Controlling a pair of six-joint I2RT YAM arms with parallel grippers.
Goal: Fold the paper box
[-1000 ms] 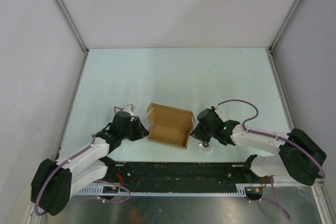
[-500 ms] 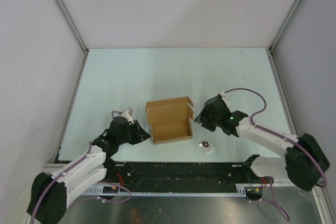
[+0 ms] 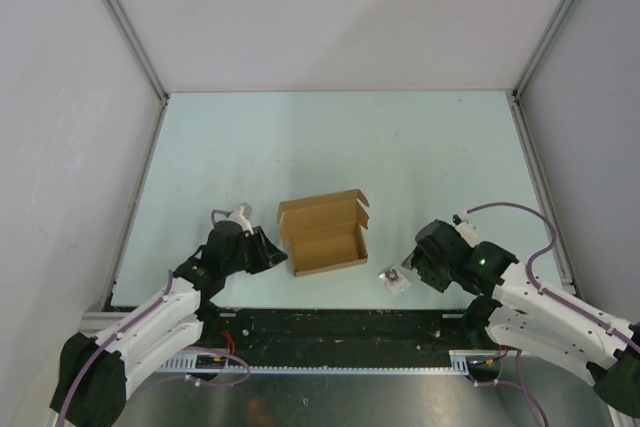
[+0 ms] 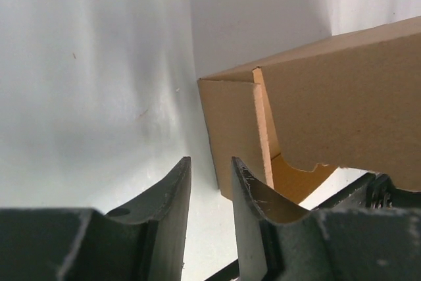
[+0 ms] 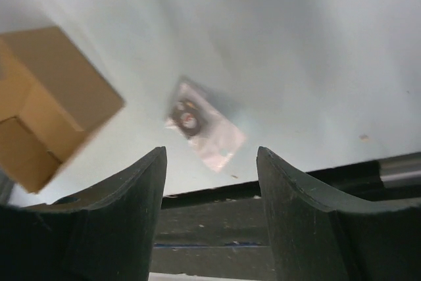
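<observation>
The paper box (image 3: 322,237) is a brown cardboard mailer, partly folded. It lies open on the table with its lid flap up at the far side. My left gripper (image 3: 270,255) sits just left of the box near its near-left corner. In the left wrist view its jaws (image 4: 210,166) are slightly apart and empty, and the box's corner (image 4: 237,129) is close ahead. My right gripper (image 3: 412,269) is to the right of the box and apart from it. It is open and empty (image 5: 210,153), and the box (image 5: 49,90) shows at the left of the right wrist view.
A small clear bag with a dark round part (image 3: 394,278) lies on the table between the box and my right gripper, and it also shows in the right wrist view (image 5: 204,126). The black base rail (image 3: 340,327) runs along the near edge. White walls enclose the table.
My right arm let go of the box's right side and drew back to the near right. The box turned and came to rest flat. My left gripper backed a little away from it.
</observation>
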